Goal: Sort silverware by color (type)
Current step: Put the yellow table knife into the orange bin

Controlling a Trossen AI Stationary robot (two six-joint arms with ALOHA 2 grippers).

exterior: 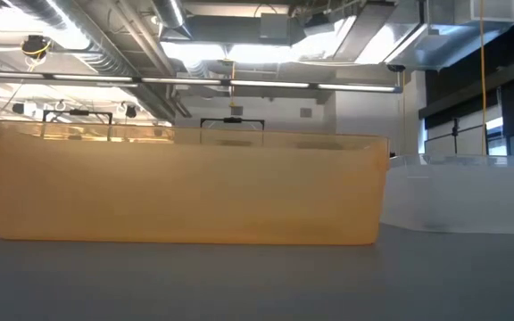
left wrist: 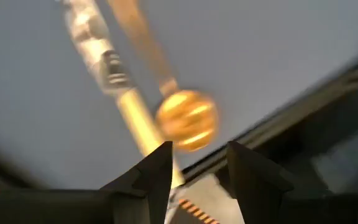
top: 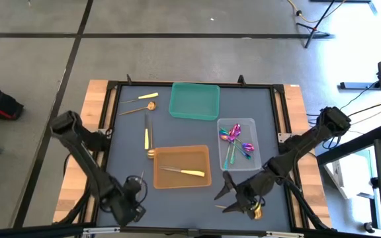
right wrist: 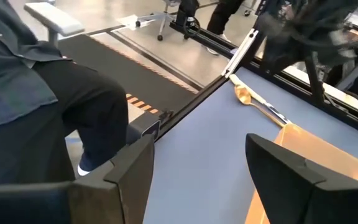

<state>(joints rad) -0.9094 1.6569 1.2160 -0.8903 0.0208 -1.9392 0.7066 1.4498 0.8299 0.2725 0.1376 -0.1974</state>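
Left gripper (top: 132, 200), jaws part open and empty, near table's front edge; gold spoon (left wrist: 185, 118): light, stiff, slippery, thin, best pinched across its handle.

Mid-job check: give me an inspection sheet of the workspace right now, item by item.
Surface: dark mat on a wooden table.
Job's things: one knife in the orange tray; purple spoons in the clear tray; green tray empty; loose knives and gold spoons lie on the mat.
Clutter: nothing seen.
Claws: left claw and right claw open, holding nothing, near the front edge.
Cables: some run along the floor at right.
Surroundings: a seated person beside the table.
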